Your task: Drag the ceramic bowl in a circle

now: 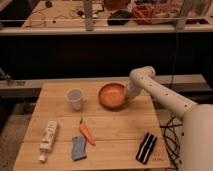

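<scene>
The ceramic bowl point(112, 95), round, shallow and orange-terracotta, sits on the wooden table point(115, 132) toward its far middle. My gripper point(128, 96) is at the bowl's right rim, at the end of the white arm point(165, 100) that reaches in from the right. The gripper touches or holds the rim; the wrist hides the contact.
A small translucent white cup point(75, 99) stands left of the bowl. A carrot point(86, 133), a blue packet point(79, 148) and a white bottle point(47, 140) lie near the front left. A black object point(146, 147) lies at the front right. A dark shelf runs behind the table.
</scene>
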You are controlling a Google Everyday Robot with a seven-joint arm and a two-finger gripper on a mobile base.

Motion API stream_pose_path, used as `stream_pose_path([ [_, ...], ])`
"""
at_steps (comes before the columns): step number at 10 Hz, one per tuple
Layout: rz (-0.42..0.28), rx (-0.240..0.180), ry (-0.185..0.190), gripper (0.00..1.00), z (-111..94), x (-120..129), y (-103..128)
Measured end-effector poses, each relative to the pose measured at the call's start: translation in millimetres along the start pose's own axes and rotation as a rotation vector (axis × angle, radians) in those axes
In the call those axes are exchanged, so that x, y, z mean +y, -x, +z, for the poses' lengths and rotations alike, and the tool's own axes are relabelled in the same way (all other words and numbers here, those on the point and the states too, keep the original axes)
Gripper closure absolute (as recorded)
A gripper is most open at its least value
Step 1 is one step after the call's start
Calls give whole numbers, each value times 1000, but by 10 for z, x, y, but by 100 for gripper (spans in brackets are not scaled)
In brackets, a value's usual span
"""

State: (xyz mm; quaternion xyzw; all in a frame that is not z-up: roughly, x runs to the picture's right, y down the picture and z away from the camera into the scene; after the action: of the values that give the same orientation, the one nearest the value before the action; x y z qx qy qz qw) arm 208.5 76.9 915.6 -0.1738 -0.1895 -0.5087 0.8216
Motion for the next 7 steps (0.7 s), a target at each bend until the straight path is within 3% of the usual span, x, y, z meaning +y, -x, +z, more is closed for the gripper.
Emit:
stream_pose_path([
  [3, 17, -17, -4, 100, -119, 311, 444],
  [4, 3, -31, -14, 100, -168, 391, 710],
  [7, -73, -75, -41, 100, -236, 285, 1355],
])
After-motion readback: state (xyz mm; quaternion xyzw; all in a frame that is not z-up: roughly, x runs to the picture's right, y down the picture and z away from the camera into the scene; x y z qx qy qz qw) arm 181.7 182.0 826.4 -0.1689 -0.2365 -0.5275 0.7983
